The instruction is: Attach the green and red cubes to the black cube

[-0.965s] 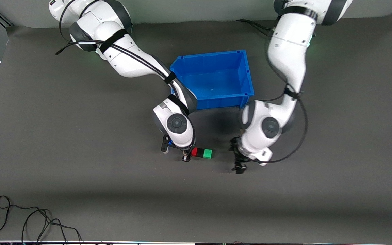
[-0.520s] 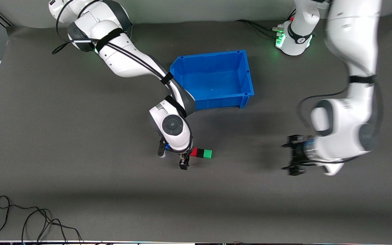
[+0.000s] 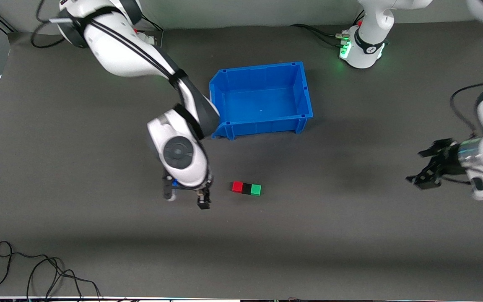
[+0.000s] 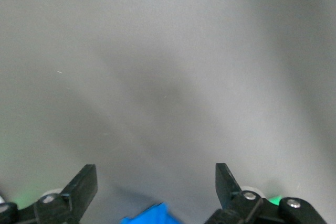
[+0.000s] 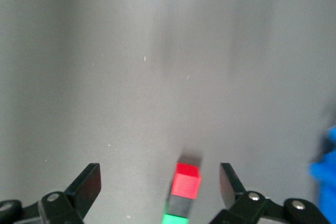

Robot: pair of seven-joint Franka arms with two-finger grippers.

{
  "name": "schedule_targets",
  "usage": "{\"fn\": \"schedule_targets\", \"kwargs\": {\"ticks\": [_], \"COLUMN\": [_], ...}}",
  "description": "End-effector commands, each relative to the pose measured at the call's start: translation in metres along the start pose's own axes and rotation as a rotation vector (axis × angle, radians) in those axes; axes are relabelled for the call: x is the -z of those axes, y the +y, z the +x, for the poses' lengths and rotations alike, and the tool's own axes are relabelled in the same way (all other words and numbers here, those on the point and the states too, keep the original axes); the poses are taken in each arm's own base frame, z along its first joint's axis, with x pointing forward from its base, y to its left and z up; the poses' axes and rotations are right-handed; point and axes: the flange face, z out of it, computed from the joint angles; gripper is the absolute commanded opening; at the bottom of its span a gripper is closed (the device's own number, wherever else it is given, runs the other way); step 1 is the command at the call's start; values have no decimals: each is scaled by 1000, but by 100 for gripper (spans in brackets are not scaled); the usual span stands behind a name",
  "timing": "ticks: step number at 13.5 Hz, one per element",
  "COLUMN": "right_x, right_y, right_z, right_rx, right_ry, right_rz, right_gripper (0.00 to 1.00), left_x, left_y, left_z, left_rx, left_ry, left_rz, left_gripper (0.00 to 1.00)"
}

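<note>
The red cube [image 3: 237, 187], black cube [image 3: 246, 188] and green cube [image 3: 256, 190] lie joined in one row on the grey mat, black in the middle, nearer to the front camera than the blue bin. My right gripper [image 3: 185, 199] is open and empty, beside the red end of the row and apart from it. In the right wrist view the red cube [image 5: 186, 181], black cube [image 5: 180, 205] and green cube [image 5: 176, 219] show between the open right gripper [image 5: 157, 182]. My left gripper [image 3: 428, 170] is open and empty, out toward the left arm's end of the table; the left wrist view shows it [image 4: 156, 179] over bare mat.
The blue bin [image 3: 262, 122] stands open and empty, farther from the front camera than the cubes; its edge shows in the right wrist view [image 5: 325, 182]. A blurred blue patch [image 4: 152, 214] shows in the left wrist view. Black cables [image 3: 36, 272] lie at the front corner.
Both grippers have drawn away from the cube row. The left arm swung far out toward its end of the table. The right gripper backed off from the red cube.
</note>
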Motion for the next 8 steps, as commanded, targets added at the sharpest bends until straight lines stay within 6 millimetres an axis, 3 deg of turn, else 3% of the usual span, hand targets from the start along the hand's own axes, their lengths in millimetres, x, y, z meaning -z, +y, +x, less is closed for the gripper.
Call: {"fn": "schedule_targets", "kwargs": {"ticks": [1,3,6,8], "right_x": [85,135,191,224], "right_y": [17,37,64,84], "right_z": [60,97,162,215], "right_rx": [177,365,604,780], "right_ry": [-52,-53,-83,-115], "right_rz": [-64,-110,-167,-172], "right_gripper": [100,95,94,95], "left_x": [55,80,95,102], "left_y": [-13,-10,-3,-2], "left_z": [-24,-37,-61,-72], "left_rx": [-222,-446,-755,-851], "left_ry": [31,90,138,142], "left_rz": [41,51,101,106], "left_gripper": [100,100,100,100]}}
